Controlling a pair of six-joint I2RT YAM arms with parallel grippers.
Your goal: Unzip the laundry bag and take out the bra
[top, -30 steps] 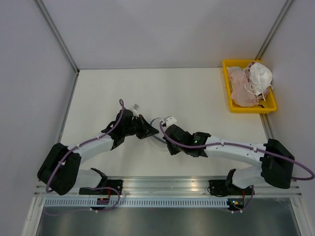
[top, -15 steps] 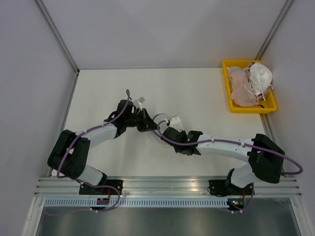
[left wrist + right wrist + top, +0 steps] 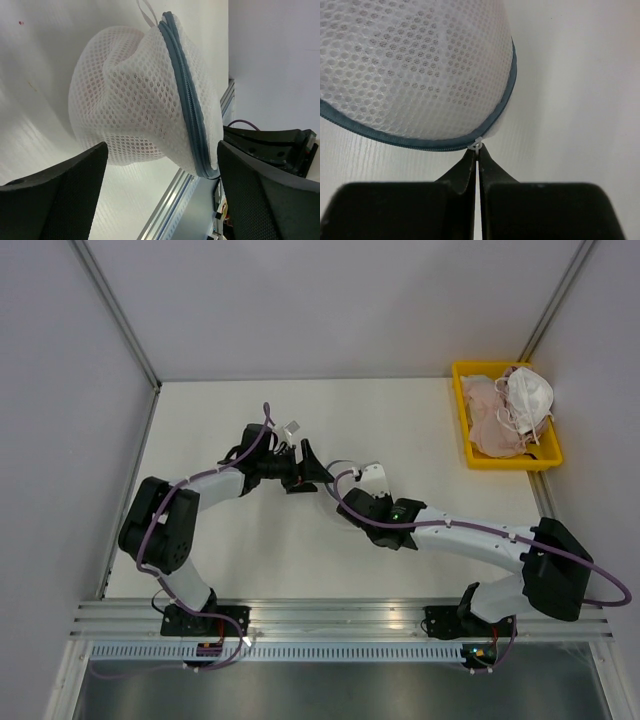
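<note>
Right gripper [image 3: 478, 152]: pinching zipper pull [image 3: 478, 144] to unzip.
Left gripper [image 3: 161, 150]: spread wide, facing laundry bag [image 3: 130, 95], gripping nothing.

The laundry bag [image 3: 145, 100] fills the gap just ahead of my left pincer's [image 3: 316, 468] spread fingers, so nothing passes straight through there. My right pincer [image 3: 478, 151], pinched on the zip pull [image 3: 478, 145], blocks the bag's other side. Beyond them the table [image 3: 400, 430] lies open up to the yellow bin [image 3: 515, 463].
</note>
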